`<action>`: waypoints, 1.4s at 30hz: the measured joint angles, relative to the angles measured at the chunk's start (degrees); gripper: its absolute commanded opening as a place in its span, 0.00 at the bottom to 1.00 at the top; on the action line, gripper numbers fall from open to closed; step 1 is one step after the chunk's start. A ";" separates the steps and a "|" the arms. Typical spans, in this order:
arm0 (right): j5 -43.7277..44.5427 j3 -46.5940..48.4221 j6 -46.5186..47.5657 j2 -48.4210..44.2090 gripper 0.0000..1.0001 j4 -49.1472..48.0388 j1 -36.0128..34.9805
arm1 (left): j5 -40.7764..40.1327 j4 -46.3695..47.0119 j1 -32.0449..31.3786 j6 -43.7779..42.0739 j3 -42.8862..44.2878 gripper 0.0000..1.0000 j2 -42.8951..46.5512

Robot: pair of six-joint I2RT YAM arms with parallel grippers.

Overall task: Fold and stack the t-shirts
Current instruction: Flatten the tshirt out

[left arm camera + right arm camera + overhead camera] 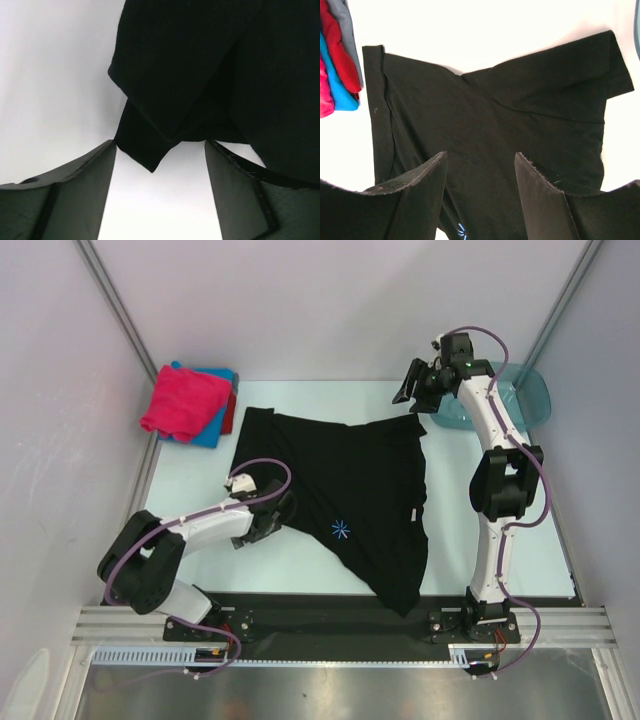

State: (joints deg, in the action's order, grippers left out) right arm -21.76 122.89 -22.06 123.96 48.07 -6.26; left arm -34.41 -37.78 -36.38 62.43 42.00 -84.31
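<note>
Black soft-cloth t-shirt [350, 480] [200, 60] [490, 130]: is lying spread but rumpled across the middle of the pale table top [500, 550], one sleeve pointing toward the far right and one corner reaching the near edge.
Small blue-white starburst print [341, 530] [461, 231]: is facing up on the middle of that shirt.
Folded pile: is sitting in the far left corner, with the folded magenta-pink cloth shirt [183, 400] [324, 95] on top, the folded blue cloth shirt [212, 428] [340, 95] under it and the folded red cloth shirt [231, 410] [337, 55] peeking out on the right. A thin strip of table is showing between the pile and the black shirt's far left corner.
Left gripper [272, 515] [161, 145]: is reaching low over the shirt's left edge. Its jaws are standing apart, released, and the wrist view is showing a folded sleeve corner lying on the table just ahead of the fingers [85, 190], with nothing pinched.
Right gripper [415, 390] [480, 155]: is hovering raised over the far right of the table, above the shirt's far sleeve. Its jaws are spread and are grasping nothing, and its fingers [410, 200] are looking down on the black cloth.
Translucent teal plastic basin [520, 390]: is standing in the far right corner, just behind the right arm's wrist, apart from the shirts.
</note>
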 measured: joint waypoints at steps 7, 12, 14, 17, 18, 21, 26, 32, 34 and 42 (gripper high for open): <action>-0.24 -0.26 -0.20 0.00 0.62 -0.04 0.00 | 0.07 1.95 0.42 0.61 0.07 0.56 -0.79; -0.28 -0.26 -0.20 0.00 0.62 -0.04 0.00 | 0.07 2.56 1.03 1.07 0.07 0.21 -1.07; -0.31 -0.26 -0.20 0.00 0.62 -0.02 0.00 | -0.04 1.90 1.29 1.25 0.07 0.00 -1.18; -0.35 -0.33 -0.20 0.00 0.62 -0.07 0.00 | -0.13 1.20 1.36 1.11 0.13 0.00 -1.20; -0.35 -0.44 -0.20 0.00 0.62 -0.11 0.00 | -0.13 1.14 1.36 1.11 0.13 0.00 -1.20; -0.35 -1.14 -0.20 0.00 0.62 -0.22 0.00 | 0.13 0.04 1.36 0.94 0.35 0.00 -0.83; -0.35 -1.75 -0.17 0.00 0.62 -0.22 0.00 | 0.61 -6.97 0.48 0.00 1.36 0.00 4.17; -0.39 -1.77 -0.17 0.00 0.62 -0.26 -0.09 | 1.84 -15.17 -1.14 -1.03 7.74 0.00 16.35; -0.46 -1.79 -0.17 0.00 0.62 -0.28 -0.13 | 2.80 -17.40 -1.33 -1.09 9.20 0.00 19.69; -1.09 -2.14 -0.22 0.00 0.62 -0.44 -0.24 | 8.22 -27.02 -2.51 -0.55 11.56 0.00 26.82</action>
State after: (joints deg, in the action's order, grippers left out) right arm -22.85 120.75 -22.28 123.96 47.64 -6.50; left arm -26.20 -64.79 -38.89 61.89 53.56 -57.49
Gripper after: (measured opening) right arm 0.620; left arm 0.014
